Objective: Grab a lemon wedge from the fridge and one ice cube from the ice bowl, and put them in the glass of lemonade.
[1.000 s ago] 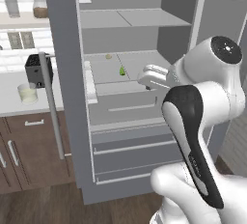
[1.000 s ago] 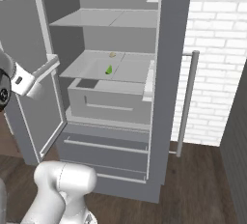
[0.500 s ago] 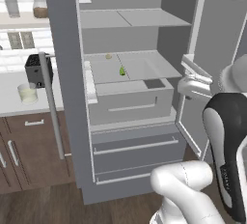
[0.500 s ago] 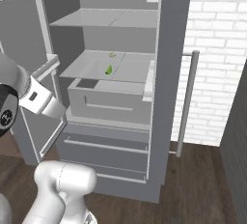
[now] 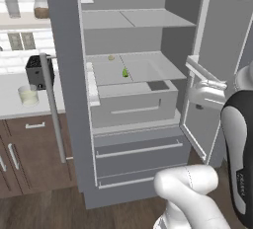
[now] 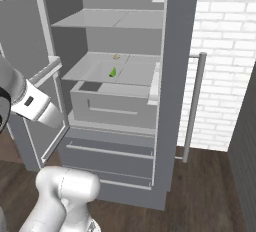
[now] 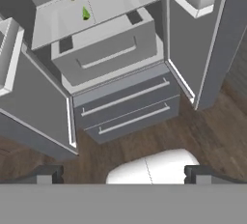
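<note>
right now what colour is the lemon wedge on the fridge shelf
Yellow-green. The lemon wedge shows best in the left base view, beside a small beige lump.

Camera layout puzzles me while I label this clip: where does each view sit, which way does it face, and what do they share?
Left base view: behind the arm, left side, facing the open fridge; white arm at lower right.
Right base view: behind, right side, same fridge; arm at lower left.
Hand view: on the hand, looking down at the fridge drawers; the open gripper shows at the bottom.
Shared: all three show the lemon wedge on the shelf beside a beige lump.

Hand (image 7: 120, 175) wide open, empty, arm pulled back
</note>
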Tool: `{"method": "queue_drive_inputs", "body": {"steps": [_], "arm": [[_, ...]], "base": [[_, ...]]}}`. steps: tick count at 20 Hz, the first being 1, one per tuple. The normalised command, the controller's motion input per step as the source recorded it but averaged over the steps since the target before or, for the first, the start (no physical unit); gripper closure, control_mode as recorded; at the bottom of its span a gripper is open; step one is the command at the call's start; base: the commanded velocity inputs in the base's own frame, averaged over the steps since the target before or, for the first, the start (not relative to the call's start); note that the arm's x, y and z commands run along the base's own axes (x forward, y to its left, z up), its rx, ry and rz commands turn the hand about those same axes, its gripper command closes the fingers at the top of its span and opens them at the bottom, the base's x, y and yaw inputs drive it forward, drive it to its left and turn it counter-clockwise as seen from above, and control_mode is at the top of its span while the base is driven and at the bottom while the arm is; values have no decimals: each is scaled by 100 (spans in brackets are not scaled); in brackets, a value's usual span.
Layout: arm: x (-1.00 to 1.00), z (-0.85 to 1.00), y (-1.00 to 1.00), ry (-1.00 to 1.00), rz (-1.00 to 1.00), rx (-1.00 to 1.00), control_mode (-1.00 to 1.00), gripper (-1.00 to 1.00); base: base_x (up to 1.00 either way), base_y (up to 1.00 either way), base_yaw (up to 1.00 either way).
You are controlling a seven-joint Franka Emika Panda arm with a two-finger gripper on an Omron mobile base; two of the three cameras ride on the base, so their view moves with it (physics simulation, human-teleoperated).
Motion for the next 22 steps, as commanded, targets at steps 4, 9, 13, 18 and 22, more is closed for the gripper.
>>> {"method": "queue_drive_inputs", "body": {"steps": [4, 9, 13, 18, 22], "arm": [[1, -13, 0, -3, 2, 0, -100, -100], [1, -1, 0, -1, 0, 0, -100, -100], [9, 0, 0, 0, 0, 0, -100, -100], [18, 0, 0, 0, 0, 0, 100, -100], [0, 0, 0, 0, 0, 0, 100, -100]], "base": [[0, 0, 0], [0, 0, 0], [0, 0, 0], [9, 0, 0], [93, 0, 0]]}}
